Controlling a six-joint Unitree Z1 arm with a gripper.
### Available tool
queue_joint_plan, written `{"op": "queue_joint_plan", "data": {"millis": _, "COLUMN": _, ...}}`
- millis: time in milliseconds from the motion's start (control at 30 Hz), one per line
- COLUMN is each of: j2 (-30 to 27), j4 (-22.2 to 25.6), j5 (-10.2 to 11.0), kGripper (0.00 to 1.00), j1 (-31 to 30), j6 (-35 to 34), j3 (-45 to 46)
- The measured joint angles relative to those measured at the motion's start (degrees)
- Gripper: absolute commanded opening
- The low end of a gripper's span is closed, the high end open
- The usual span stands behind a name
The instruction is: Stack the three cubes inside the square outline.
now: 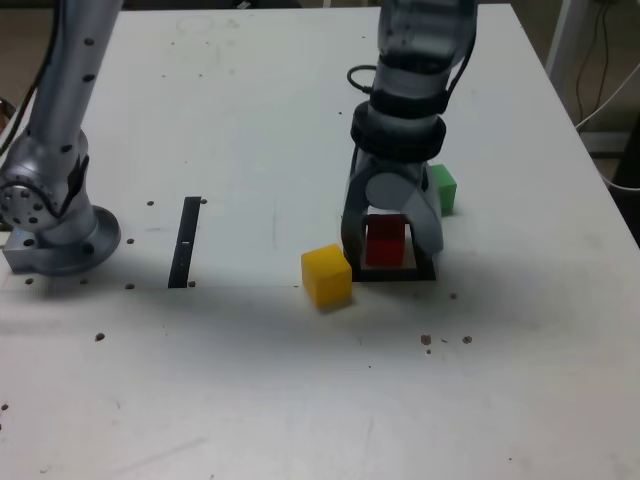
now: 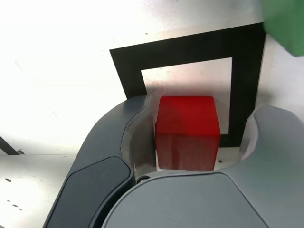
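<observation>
On the white table point(image 1: 250, 150), 1 black strip point(image 1: 185, 242) lies flat.

White bench point(image 1: 250, 130) under bright, uneven light

The bench top was pale and scuffed, dotted with small dark specks point(image 1: 445, 340) near its front edge in the exterior view. A narrow black strip point(image 1: 186, 242) lay flat toward that view's left. Beyond the far right corner, white cables point(image 1: 607, 75) hung beside a pale upright frame point(image 1: 562, 40), and a strip of brownish floor point(image 1: 30, 45) showed at the upper left
</observation>
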Motion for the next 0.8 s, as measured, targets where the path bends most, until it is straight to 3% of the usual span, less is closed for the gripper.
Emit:
{"op": "queue_joint_plan", "data": {"millis": 500, "j2": -7.0, "j4": 4.1, "j5": 3.6, "kGripper": 0.99, "j1": 0.0, "j6": -1.1, "j3": 1.5}}
{"op": "queue_joint_plan", "data": {"millis": 800, "j2": -11.5, "j4": 5.2, "j5": 3.8, "kGripper": 0.99, "j1": -0.9, "j6": -1.7, "j3": 5.7}}
